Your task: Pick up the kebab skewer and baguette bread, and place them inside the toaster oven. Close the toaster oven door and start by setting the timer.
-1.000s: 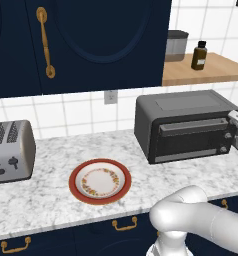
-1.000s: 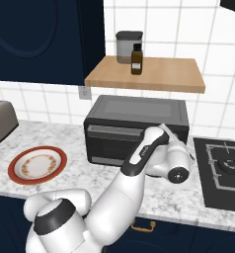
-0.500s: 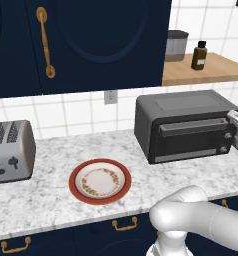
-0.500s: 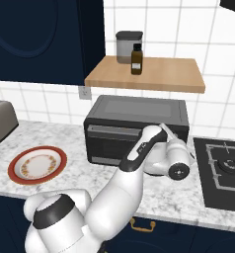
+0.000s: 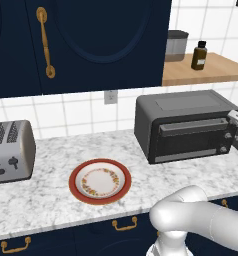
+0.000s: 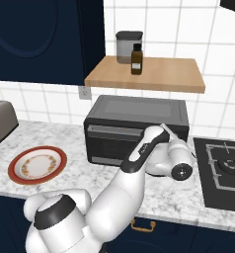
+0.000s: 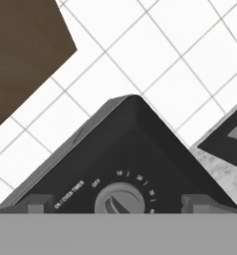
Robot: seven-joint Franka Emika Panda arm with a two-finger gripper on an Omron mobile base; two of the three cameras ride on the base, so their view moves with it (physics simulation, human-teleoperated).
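**Pincer at the toaster oven's timer knob**

The toaster oven (image 5: 186, 125) stands right of centre in the left base view, on the marble table (image 5: 46, 200), its door (image 5: 191, 135) shut; in the hand view the timer knob (image 7: 119, 200) sits at bottom centre, between the two finger tips (image 7: 36, 203), which stand wide apart and hold nothing; the pincer (image 7: 119, 204) is just before the knob; a red-rimmed plate (image 5: 100, 181) lies lower centre; a silver toaster (image 5: 11, 150) stands far left.

Matt dark metal toaster oven (image 5: 183, 125)
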